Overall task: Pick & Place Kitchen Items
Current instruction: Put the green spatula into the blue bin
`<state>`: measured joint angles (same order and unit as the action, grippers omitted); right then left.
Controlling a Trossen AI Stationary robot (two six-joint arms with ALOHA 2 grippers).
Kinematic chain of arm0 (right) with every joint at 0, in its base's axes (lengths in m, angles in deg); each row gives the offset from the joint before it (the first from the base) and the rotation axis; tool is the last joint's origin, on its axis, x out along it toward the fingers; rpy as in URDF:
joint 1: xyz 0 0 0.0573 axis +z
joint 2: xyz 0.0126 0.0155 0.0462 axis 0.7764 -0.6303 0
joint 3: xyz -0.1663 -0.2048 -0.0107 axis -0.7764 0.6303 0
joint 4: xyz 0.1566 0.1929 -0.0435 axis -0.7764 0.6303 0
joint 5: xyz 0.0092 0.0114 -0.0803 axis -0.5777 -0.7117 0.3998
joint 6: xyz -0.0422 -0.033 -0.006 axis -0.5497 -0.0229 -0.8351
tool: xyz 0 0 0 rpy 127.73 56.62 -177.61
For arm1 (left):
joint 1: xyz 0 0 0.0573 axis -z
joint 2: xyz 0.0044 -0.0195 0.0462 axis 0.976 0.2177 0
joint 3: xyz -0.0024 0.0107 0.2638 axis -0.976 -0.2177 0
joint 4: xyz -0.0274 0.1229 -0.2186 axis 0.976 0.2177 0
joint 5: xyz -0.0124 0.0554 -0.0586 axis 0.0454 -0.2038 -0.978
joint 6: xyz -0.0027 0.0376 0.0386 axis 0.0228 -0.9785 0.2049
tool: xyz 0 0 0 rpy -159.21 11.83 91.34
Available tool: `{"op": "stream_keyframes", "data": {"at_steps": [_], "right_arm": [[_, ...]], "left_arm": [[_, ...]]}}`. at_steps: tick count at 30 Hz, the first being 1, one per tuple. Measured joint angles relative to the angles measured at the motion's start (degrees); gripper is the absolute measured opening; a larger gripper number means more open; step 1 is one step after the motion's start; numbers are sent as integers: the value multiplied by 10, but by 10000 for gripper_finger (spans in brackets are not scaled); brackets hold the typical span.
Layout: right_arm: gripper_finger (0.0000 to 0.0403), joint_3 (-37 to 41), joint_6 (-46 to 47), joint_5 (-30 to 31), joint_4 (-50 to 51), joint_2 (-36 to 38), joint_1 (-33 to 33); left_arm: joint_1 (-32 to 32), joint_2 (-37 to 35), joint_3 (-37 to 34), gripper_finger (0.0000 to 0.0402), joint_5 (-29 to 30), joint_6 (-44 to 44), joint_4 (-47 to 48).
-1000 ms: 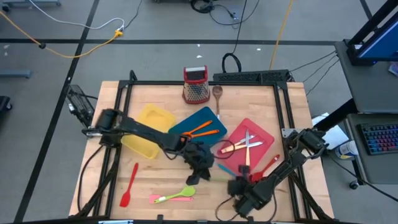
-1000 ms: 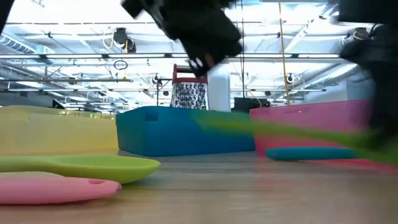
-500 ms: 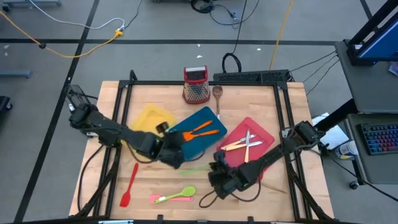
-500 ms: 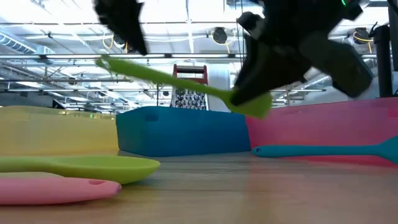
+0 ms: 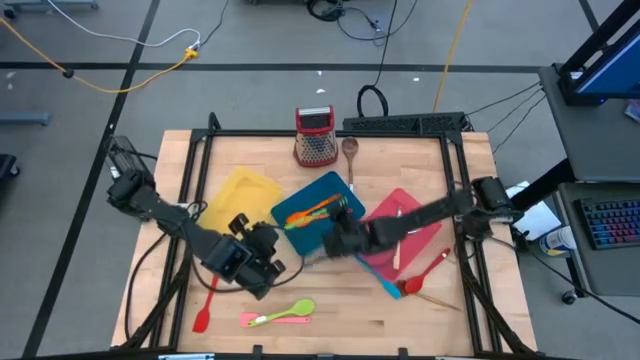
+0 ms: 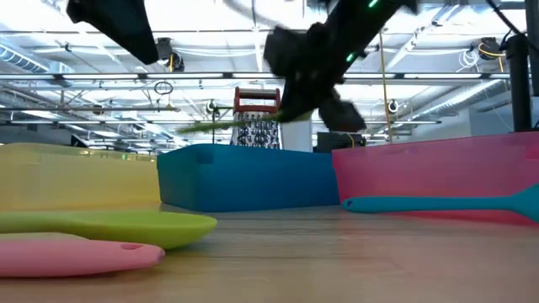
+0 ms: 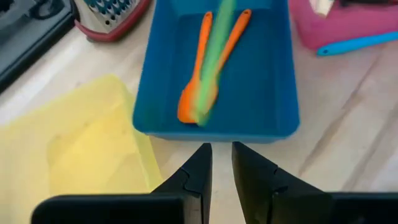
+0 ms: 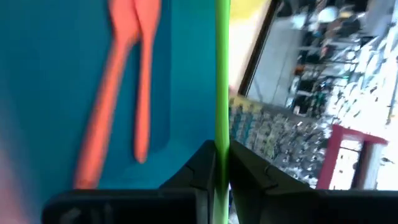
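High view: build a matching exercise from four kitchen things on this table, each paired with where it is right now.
Things
1. two orange plastic utensils
2. slim green plastic spatula
3. long red plastic spatula
4. metal box grater with red frame

Places
A. on the bare wooden table, in no tray
B. standing beside a wooden spoon
C. lying in the teal tray
D. clamped in the right hand, over the teal tray

Pairs: 1-C, 2-D, 3-A, 4-B
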<state>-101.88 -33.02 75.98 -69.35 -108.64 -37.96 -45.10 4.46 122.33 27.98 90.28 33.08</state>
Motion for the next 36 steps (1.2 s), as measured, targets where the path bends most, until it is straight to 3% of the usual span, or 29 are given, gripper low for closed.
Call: {"op": "stream_keyframes", "data": {"at_steps": [8,15,21,30,36], "right_arm": [[26,0,-27,-187,-2,0,-100],[29,0,-34,-281,5,0,-138],[31,0,36,-385,26,0,-162],[43,0,44,-397,28,-14,-176],[88,0,73,-398,24,-14,-175]], "left_arm": [[22,0,0,67,1,48,-2],[24,0,0,67,1,71,-2],[24,0,0,67,1,71,-3],[24,0,0,67,2,69,-3],[24,0,0,67,-3,67,-3]]}}
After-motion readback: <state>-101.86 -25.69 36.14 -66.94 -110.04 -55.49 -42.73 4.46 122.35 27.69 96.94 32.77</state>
